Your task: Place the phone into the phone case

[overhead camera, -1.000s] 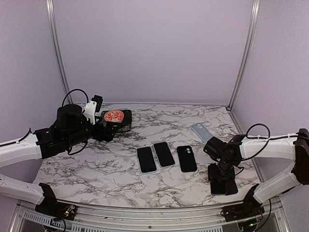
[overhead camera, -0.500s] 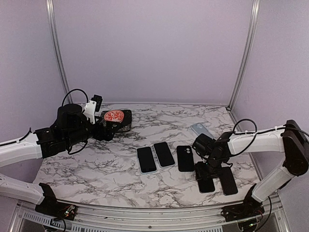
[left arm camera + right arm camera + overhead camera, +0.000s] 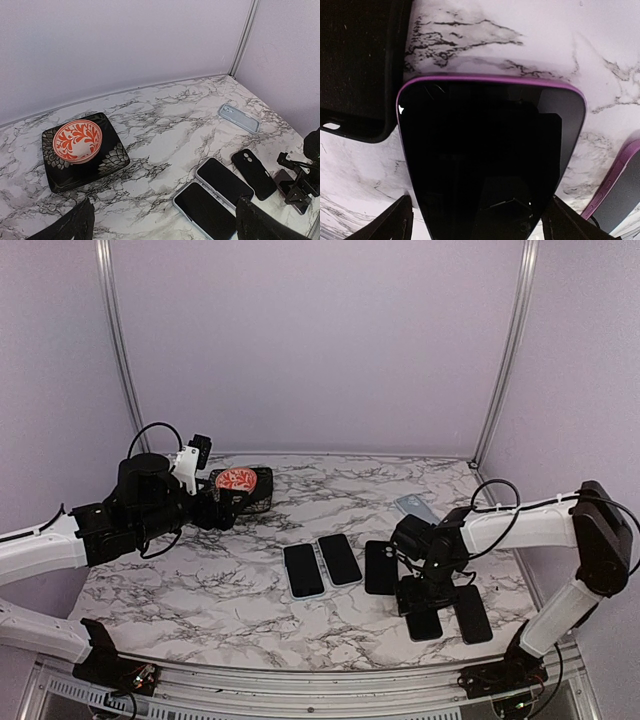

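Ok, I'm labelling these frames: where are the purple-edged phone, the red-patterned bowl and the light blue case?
purple-edged phone (image 3: 490, 160): right wrist view, middle of its dark screen.
red-patterned bowl (image 3: 77, 141): left wrist view, its inside.
light blue case (image 3: 239, 118): left wrist view, middle of its back.

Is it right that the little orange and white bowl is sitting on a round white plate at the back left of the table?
Not quite. The orange and white bowl is at the back left of the marble table, but it sits on a square black plate with a grey leaf pattern, not a round white one. The left wrist view shows it most clearly.
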`<state>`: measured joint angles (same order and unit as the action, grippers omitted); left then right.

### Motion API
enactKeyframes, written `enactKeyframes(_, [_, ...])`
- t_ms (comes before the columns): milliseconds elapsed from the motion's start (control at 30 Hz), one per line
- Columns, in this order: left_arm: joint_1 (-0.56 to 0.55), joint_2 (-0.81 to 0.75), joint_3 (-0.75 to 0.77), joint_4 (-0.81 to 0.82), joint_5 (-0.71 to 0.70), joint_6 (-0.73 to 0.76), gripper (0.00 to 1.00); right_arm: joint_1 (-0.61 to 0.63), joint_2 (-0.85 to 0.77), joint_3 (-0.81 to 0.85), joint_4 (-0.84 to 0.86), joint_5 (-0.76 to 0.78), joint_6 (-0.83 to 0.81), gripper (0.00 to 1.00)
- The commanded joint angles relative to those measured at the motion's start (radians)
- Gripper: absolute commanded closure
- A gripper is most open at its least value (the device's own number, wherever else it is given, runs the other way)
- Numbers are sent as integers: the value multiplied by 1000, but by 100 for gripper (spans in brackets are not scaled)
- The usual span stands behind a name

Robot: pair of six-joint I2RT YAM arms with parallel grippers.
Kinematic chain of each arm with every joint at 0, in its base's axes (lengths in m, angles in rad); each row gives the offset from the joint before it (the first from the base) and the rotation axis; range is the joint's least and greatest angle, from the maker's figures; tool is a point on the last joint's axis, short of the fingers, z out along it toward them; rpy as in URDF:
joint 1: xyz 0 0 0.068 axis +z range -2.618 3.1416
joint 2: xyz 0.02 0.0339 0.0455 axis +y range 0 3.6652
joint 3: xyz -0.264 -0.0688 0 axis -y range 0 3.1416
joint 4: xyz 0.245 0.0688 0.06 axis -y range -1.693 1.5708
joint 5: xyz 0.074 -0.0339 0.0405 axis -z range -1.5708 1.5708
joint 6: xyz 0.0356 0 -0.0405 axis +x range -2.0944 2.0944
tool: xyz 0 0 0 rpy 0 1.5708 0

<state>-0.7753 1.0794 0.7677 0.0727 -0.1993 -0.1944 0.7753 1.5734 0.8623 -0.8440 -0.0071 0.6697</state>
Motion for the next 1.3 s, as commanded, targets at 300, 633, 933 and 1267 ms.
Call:
enactKeyframes(300, [11,3,31,-16,5,3,1,13,57,77,-138,42,-25,47])
enactKeyframes(633, [12,-14,31,-19,-9,6,1,13,-149,276,-128,281,71,58])
enactKeyframes(933, [13,-19,27,-19,-27,16,1,47,-49,284,402,480,89,63])
enactKeyframes(1267, [15,-3,29,-18,-21,20,1,93,80,231,400,518,186,66])
